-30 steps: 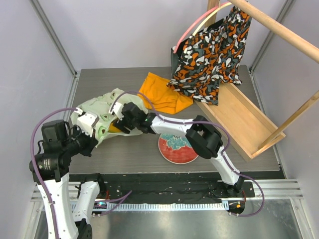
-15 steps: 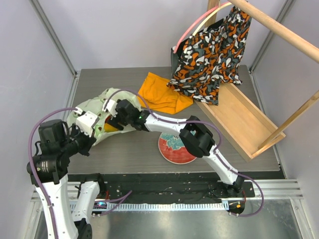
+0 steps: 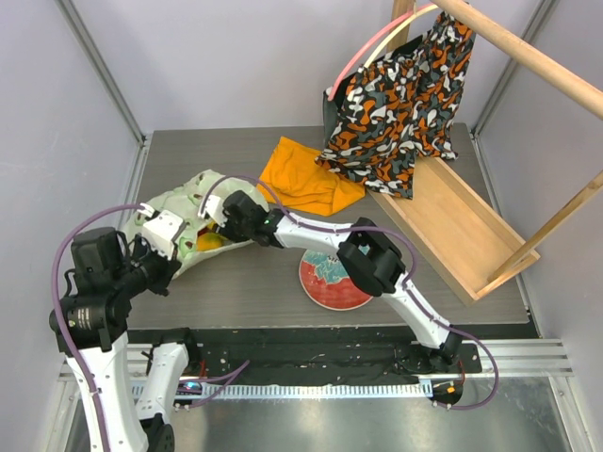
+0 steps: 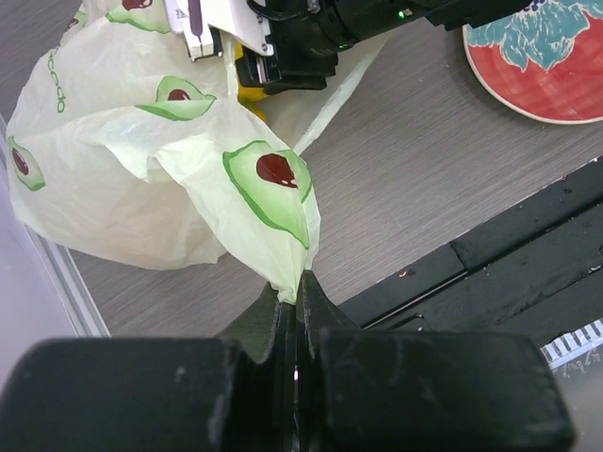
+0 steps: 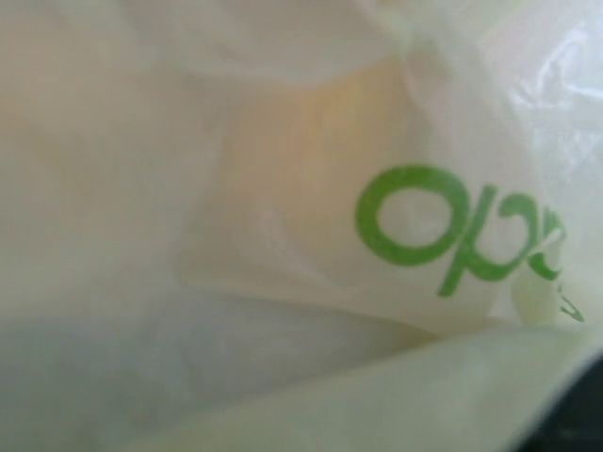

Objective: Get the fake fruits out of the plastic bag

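A red plate [image 3: 334, 280] with a teal pattern is seen lying flat on the grey counter [image 3: 254, 282], to the right of the left fingers [image 4: 316, 315]. An orange cloth [image 3: 306, 179] is crumpled farther back and to their right. Well apart from the fingers, at the far right, a patterned bag [image 3: 400, 104] in orange, black and white is hung from a wooden rod [image 3: 528, 52], above a wooden tray [image 3: 462, 226].

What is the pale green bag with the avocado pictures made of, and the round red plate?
The bag looks like thin plastic film. It crinkles, folds softly and lets light through, with a slight sheen. The plate looks hard and smooth, red with a teal pattern. Whether it is ceramic or plastic, the pictures do not show.
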You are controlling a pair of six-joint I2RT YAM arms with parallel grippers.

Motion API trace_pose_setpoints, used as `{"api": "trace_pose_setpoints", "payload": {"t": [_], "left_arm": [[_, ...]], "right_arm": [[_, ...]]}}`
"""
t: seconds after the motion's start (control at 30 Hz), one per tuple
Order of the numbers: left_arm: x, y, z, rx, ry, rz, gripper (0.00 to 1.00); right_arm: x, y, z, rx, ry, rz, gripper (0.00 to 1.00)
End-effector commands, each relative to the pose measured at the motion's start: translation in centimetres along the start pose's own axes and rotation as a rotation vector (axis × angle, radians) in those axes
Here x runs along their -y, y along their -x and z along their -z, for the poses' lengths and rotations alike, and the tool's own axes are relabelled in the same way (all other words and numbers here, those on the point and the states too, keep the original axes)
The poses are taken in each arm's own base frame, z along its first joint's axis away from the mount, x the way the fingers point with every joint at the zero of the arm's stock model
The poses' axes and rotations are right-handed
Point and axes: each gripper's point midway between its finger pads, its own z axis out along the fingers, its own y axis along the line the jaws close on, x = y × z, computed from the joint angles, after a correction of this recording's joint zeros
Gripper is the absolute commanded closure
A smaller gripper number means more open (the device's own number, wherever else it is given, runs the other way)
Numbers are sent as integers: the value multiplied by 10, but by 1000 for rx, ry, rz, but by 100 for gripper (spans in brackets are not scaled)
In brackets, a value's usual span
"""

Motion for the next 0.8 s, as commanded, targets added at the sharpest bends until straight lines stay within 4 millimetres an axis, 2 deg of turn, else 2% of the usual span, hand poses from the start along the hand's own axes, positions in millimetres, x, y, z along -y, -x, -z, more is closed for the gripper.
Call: {"api": "trace_pose_setpoints", "payload": {"t": [0.0,0.03,0.07,0.1,0.13,0.17,0.2,0.23,0.27,0.33,0.37,0.43,0.53,0.63,0.73,0.77], "left_arm": [[22,-30,10,-99,-48,80,100],[22,-32,7,-103,-53,86,100],[23,-33,6,-103,-56,86,100],[22,-31,5,-94,-55,82,100],[21,-31,3,-94,-58,81,100],[21,-33,-1,-99,-65,85,100],[20,-30,-4,-85,-71,81,100],[19,-29,-5,-83,-72,79,100],[18,-29,-8,-85,-75,78,100],[14,-26,-13,-82,-83,67,100],[14,-26,-15,-83,-89,65,100],[10,-25,-23,-82,-95,56,100],[1,-20,-33,-71,-86,54,100],[-10,-15,-43,-69,-70,67,100],[-25,-3,-51,-40,-16,111,100],[-30,6,-54,-10,3,135,100]], "right_arm": [[4,26,36,44,51,23,74],[3,30,42,55,58,23,76],[-3,23,47,44,84,23,77],[0,40,67,84,88,24,78],[-2,42,76,94,106,21,79],[-14,36,85,95,168,24,80],[-15,52,106,140,185,28,80],[-18,54,117,152,209,28,82],[-28,46,123,144,246,25,82],[-33,58,148,192,289,18,84],[-38,53,152,182,305,1,85],[-38,61,165,208,318,-14,86],[-44,59,172,210,343,-22,89],[-40,61,179,212,338,-7,90],[-34,59,198,200,344,34,90],[-33,55,212,182,354,43,90]]}}
